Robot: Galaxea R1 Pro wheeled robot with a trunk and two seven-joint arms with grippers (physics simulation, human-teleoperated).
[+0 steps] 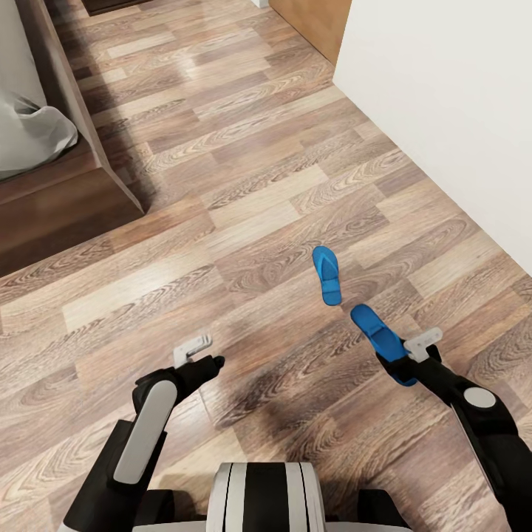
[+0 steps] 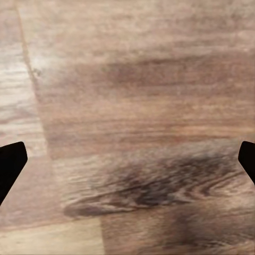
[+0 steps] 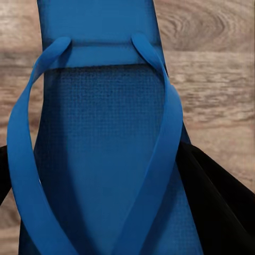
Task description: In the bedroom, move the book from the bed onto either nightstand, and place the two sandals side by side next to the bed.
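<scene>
Two blue sandals are down here on the wood-plank floor (image 1: pixel 244 185). One sandal (image 1: pixel 384 343) is in my right gripper (image 1: pixel 403 362): the wrist view has its sole (image 3: pixel 101 159) wedged between my black fingers (image 3: pixel 212 196), which press in on both edges, and its straps run down to a point back toward me. Seen from my head, this sandal sticks out forward past my fingertips, pointing away from my body and slightly toward my left arm. Whether it touches the floor or hangs just above it, I cannot tell.

Just ahead of that held one lies the other sandal (image 1: pixel 326 275), flat on the planks, apart from it and not lined up with it.

My left gripper (image 1: pixel 199 355) hovers well off to the side of both sandals with its fingers (image 2: pixel 10 164) spread wide and nothing between them but bare floor.

Far ahead of my left gripper, past a long stretch of planks, stands the dark wooden frame of the bed (image 1: pixel 81 192), with pale grey bedding (image 1: pixel 29 133) bulging over its edge. A white wall (image 1: pixel 451 103) runs along beyond my right gripper.
</scene>
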